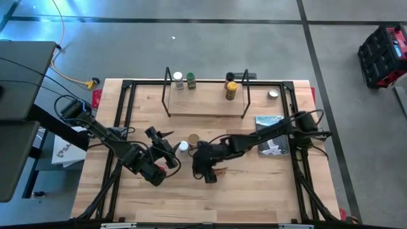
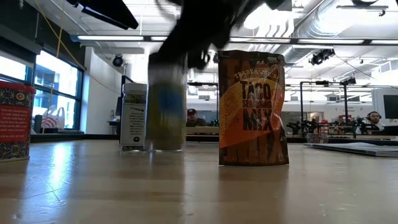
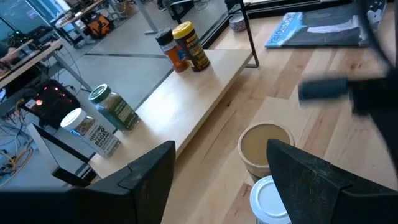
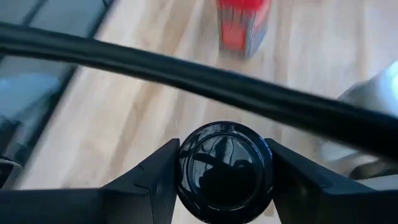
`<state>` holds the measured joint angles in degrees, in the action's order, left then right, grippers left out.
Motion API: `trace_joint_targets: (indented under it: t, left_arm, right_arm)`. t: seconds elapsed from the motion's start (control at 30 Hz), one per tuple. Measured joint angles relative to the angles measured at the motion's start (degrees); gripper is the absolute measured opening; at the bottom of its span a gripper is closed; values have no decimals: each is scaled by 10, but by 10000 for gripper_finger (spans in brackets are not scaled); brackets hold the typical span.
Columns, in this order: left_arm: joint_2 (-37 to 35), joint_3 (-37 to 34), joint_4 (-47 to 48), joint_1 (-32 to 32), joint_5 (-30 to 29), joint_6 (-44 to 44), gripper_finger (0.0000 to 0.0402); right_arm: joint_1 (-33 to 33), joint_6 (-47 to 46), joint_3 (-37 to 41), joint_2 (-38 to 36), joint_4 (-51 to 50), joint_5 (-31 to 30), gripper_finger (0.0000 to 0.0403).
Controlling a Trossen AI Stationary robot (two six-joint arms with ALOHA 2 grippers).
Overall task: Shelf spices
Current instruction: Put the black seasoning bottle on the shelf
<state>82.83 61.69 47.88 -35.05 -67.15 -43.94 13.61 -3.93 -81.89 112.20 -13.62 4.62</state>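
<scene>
Gloss-black lid of a spice jar [image 4: 225,167] sits clamped between the two fingers of the right hand [image 1: 206,166], which grips it from above near the middle of the table [image 1: 254,191], well apart from the shelf [image 1: 210,105]. In the low view the jar's contents look yellow-green; whether its base has left the wood cannot be told. It is likely rigid and light, but the smooth round lid looks slippery, so a hold lower on the shoulder or body would probably be surer than on the cap alone. Just beside it, the left hand [image 3: 217,168] is spread open, its fingers raised above the table and pointing toward a tan jar [image 3: 266,146] and a white-capped jar [image 3: 270,200], both upright. A brown packet [image 2: 252,109] of taco seasoning stands close by, creased and soft, and is probably best pinched by its top edge. A red box [image 4: 242,28] stands on the table nearby. Already on the shelf's pale board stand a white jar [image 1: 178,79], a green jar [image 1: 191,81], a dark jar [image 1: 230,77] and a yellow jar [image 1: 231,91].
</scene>
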Motion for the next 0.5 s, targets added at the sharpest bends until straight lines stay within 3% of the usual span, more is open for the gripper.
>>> trace_joint_targets:
  t: [0.33,0.5]
  left_arm:
    - [0,0,-1,-2,-4,0,248]
    - [0,0,-2,-2,-11,0,248]
  right_arm:
    - [-55,67,-1,-217,-64,-24,194]
    - [-152,83,-1,-298,-95,-78,194]
